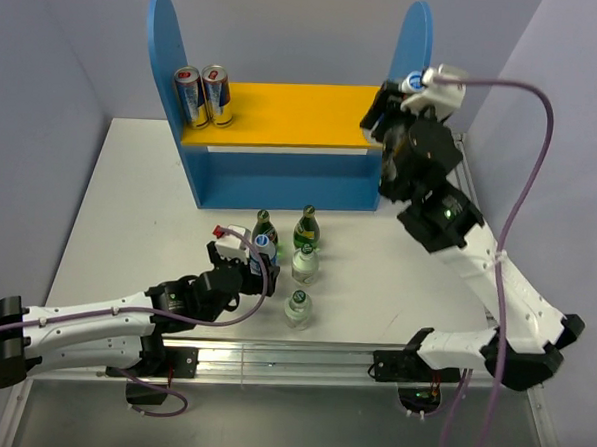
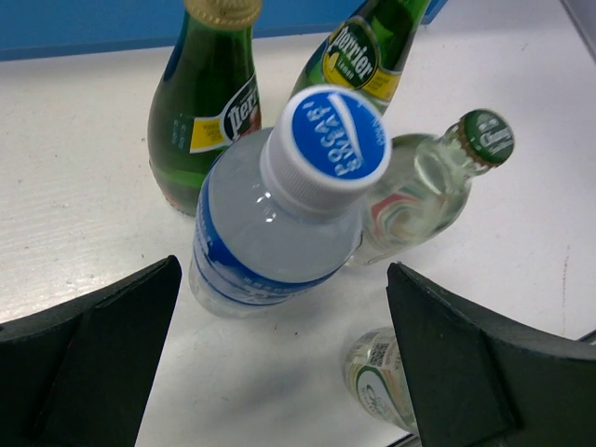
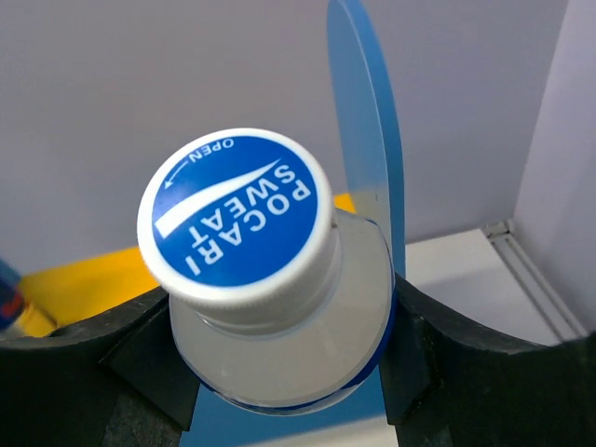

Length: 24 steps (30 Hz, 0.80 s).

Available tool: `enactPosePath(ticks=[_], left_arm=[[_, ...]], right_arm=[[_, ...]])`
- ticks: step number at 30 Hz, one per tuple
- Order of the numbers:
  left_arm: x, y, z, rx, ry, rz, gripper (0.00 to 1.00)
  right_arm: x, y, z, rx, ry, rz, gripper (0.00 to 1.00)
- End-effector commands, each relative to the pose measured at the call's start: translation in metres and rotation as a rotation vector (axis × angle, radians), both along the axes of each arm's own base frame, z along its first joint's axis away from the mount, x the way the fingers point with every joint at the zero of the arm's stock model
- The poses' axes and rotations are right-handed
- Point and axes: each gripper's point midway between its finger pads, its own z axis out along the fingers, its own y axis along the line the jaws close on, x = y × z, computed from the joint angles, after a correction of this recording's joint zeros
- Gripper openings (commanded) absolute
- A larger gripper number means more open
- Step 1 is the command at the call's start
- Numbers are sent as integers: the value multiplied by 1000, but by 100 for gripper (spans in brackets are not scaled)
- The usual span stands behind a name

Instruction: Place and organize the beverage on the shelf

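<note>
The shelf [image 1: 280, 188] stands at the back with blue side panels and a yellow upper board [image 1: 304, 112]. My right gripper [image 1: 400, 97] is shut on a clear bottle with a blue and white cap [image 1: 414, 80] and holds it at the board's right end, beside the right panel [image 3: 368, 158]. The right wrist view shows this bottle [image 3: 279, 345] between the fingers. My left gripper [image 1: 245, 259] is open, just short of a second blue-capped bottle [image 2: 270, 233]. Two green glass bottles [image 2: 205, 102] [image 2: 368, 51] and two short clear ones [image 2: 419, 186] [image 2: 377, 377] stand on the table around it.
Two cans [image 1: 190, 96] [image 1: 217, 92] stand at the left end of the yellow board. The bottles on the table [image 1: 130, 195] stand close together in front of the shelf. A metal rail [image 1: 291, 358] runs along the near edge.
</note>
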Motion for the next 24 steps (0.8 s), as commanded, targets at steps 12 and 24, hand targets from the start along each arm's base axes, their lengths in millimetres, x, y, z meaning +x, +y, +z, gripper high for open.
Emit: enactPosePath(ticks=[12,24], left_arm=[[5,-8,30,-38,-34,10,99],[9,9,23,-71,-28,101,99]], right_arm=[[135,15,2,-22,93,33,0],[169,-3,-54,-4,182,-30,0]])
